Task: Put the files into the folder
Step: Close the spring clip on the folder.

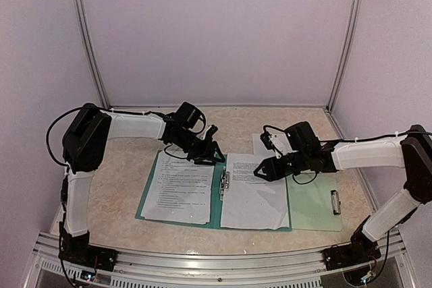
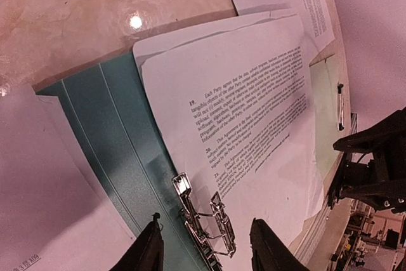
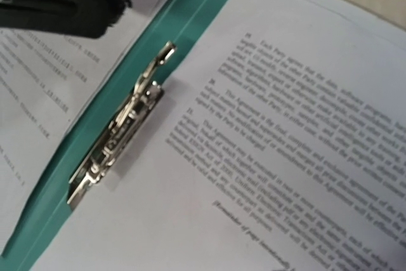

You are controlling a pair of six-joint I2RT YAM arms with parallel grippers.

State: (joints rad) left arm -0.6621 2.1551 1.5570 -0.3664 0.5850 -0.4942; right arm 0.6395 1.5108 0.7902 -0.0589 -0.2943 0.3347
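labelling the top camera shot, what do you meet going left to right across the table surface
folder's left edge → left printed sheet → metal binder clip → right printed sheet → mint clipboard → clipboard's own clip

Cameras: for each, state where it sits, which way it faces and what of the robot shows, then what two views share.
Top external: high behind the arms, looking down and forward at the open folder; both arms show.
Left wrist: low over the folder, facing its metal clip and right-hand sheet; own fingertips at the bottom.
Right wrist: close above the same clip and sheet; own fingers unseen.
Shared: both wrist views hold the clip.
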